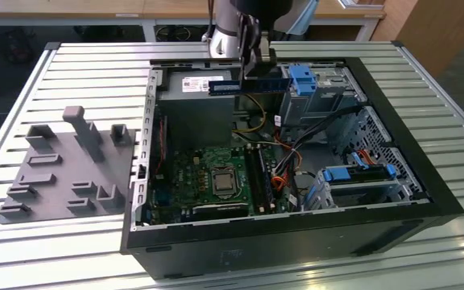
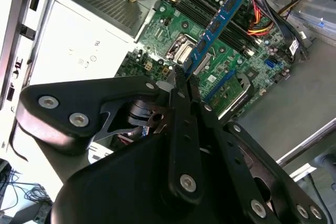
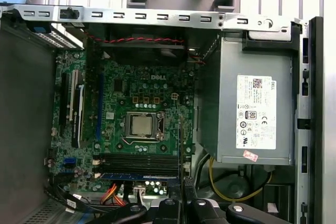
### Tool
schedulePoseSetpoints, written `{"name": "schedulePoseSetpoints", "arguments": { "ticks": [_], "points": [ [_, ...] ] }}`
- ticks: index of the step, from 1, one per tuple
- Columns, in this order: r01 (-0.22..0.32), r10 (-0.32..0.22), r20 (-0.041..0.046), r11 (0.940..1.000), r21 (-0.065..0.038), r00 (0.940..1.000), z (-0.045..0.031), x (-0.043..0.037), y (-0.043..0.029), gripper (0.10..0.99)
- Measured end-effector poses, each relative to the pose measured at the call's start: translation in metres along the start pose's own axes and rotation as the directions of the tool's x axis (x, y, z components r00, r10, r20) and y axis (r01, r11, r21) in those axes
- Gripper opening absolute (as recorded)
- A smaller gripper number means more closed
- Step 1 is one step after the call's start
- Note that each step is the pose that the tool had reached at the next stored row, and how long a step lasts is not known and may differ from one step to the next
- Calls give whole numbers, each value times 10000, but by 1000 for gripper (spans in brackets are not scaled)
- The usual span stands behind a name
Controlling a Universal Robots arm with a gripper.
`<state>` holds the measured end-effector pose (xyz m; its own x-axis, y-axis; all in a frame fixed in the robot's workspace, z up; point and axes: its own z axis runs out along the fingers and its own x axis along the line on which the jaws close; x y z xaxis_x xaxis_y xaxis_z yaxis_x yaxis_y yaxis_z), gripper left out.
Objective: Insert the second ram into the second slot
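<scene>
The gripper (image 1: 256, 71) hangs over the far side of the open computer case (image 1: 296, 241), fingers (image 2: 181, 85) pinched tight on the second ram (image 1: 234, 87), a blue stick held level and up in the air. It sits beside the grey power supply (image 1: 196, 106), well clear of the green motherboard (image 1: 208, 175) below. In the second wrist view the ram (image 2: 218, 24) juts out from the gripper (image 2: 187, 77) over the board, not in the memory slots (image 3: 139, 162). A grey fixture (image 1: 63, 175) lies on the table at the exterior view's left.
</scene>
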<state>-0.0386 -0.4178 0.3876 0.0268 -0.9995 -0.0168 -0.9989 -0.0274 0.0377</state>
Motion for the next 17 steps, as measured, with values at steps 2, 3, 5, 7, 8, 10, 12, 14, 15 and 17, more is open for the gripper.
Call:
{"name": "schedulePoseSetpoints", "arguments": {
  "ticks": [2, 3, 5, 7, 8, 10, 12, 14, 15, 17],
  "points": [
    [0, 0, -1, 10000, 0, 10000, -1, 22, 0, 137],
    [1, -1, 0, 10000, 0, 10000, -1, 33, 1, 137],
    [0, 0, -1, 10000, 0, 10000, -1, 56, 2, 137],
    [1, -1, -1, 10000, 0, 10000, -2, 82, 2, 137],
    [1, -1, 0, 10000, 0, 10000, -2, 94, 3, 137],
    [0, 0, 0, 10000, 0, 10000, -2, 118, 3, 137],
    [0, 0, 0, 10000, 0, 10000, -2, 142, 4, 137],
    [0, 0, 0, 10000, 0, 10000, -2, 167, 5, 137],
    [0, 0, 0, 10000, 0, 10000, -3, 179, 5, 137],
    [0, 0, 0, 10000, 0, 10000, -3, 203, 6, 137]
  ]
}}
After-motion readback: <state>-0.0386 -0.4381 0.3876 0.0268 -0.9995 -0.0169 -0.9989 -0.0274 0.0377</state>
